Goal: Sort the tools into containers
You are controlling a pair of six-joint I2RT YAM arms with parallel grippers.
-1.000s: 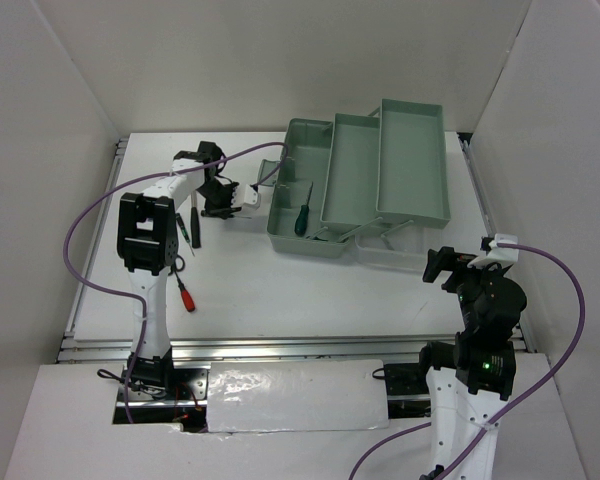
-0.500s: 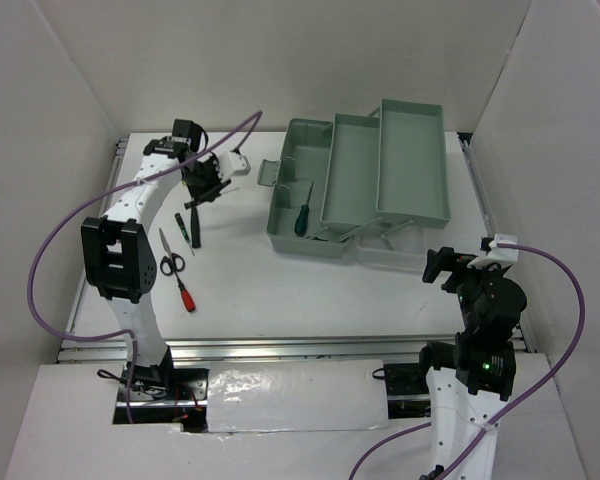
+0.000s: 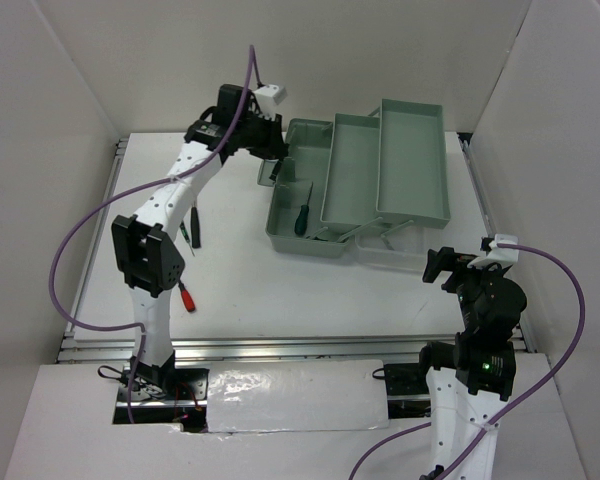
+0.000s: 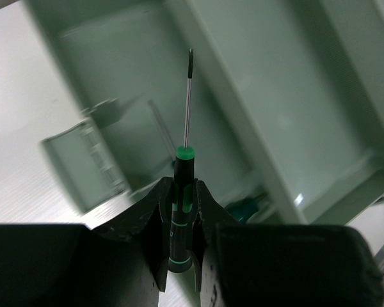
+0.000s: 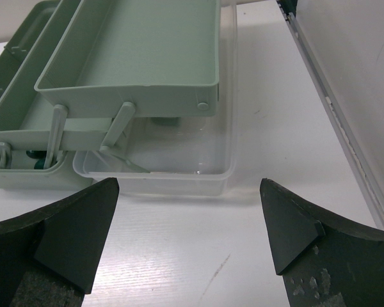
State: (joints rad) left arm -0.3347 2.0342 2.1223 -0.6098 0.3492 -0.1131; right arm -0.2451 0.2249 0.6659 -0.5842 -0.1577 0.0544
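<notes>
The left gripper (image 4: 184, 192) is clamped tight on a thin screwdriver (image 4: 184, 167) with a black handle banded in green, its shaft pointing straight out ahead of the fingers. We see it poised over the left end of the sage-green toolbox (image 3: 412, 160), and the wrist view of the toolbox is blurred. Half a second ago that gripper hung out over the table (image 3: 280, 290) to the left, near the loose tools; now it has swung across to the toolbox edge (image 3: 271, 160). Inside the base compartment a green-handled screwdriver (image 3: 301, 215) lies where it lay before. A red-handled screwdriver (image 3: 185, 296) sits on the table beside the left arm, unmoved. On the other side, the right gripper (image 5: 189, 224) has its fingers spread wide apart, holding nothing, facing the toolbox's raised trays from the near right. It has not shifted from a second ago.
</notes>
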